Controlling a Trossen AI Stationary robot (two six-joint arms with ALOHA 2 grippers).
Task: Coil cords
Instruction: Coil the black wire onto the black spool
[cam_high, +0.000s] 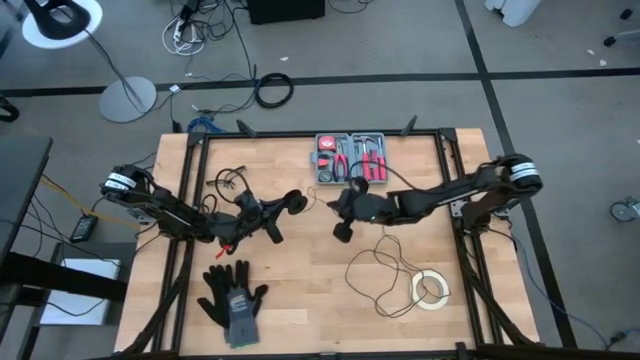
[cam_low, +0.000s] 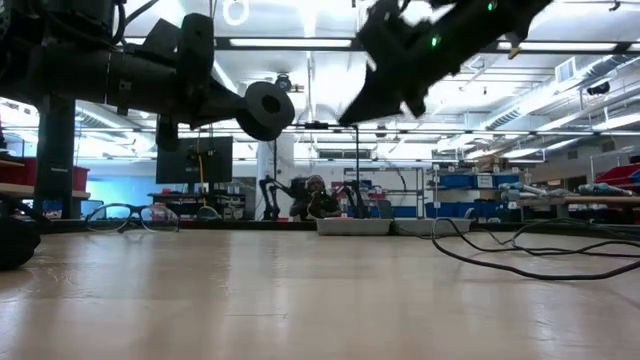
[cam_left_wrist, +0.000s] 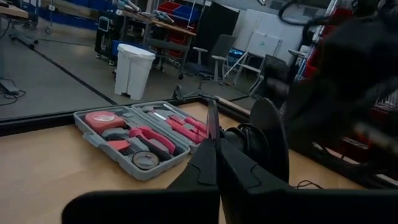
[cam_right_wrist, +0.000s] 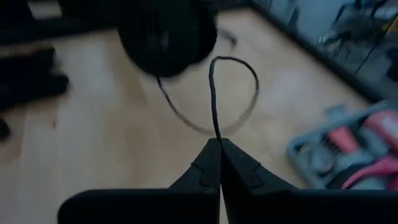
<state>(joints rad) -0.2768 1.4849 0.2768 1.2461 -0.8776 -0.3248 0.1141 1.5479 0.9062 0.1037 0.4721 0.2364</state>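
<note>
Right pincer (cam_right_wrist: 219, 144) closed tight on the thin black cord (cam_right_wrist: 212, 99), pinching it between the fingertips above the middle of the tabletop (cam_high: 300, 300); cord arching up from the tips in a small loop and running back toward the round black puck (cam_right_wrist: 166, 34) just ahead. Left pincer (cam_left_wrist: 214, 155) also fully closed, gripping that puck (cam_high: 296, 201) at the cord's end, raised off the wood near the centre, tips facing the right pincer (cam_high: 333, 206). Rest of the cord (cam_high: 385, 265) trailing down and lying in loose loops on the right half of the tabletop, beside a white tape roll (cam_high: 431, 289). Open tool case (cam_high: 350, 158) with red-handled tools at the far edge; pair of dark gloves (cam_high: 232, 298) near the front left.
</note>
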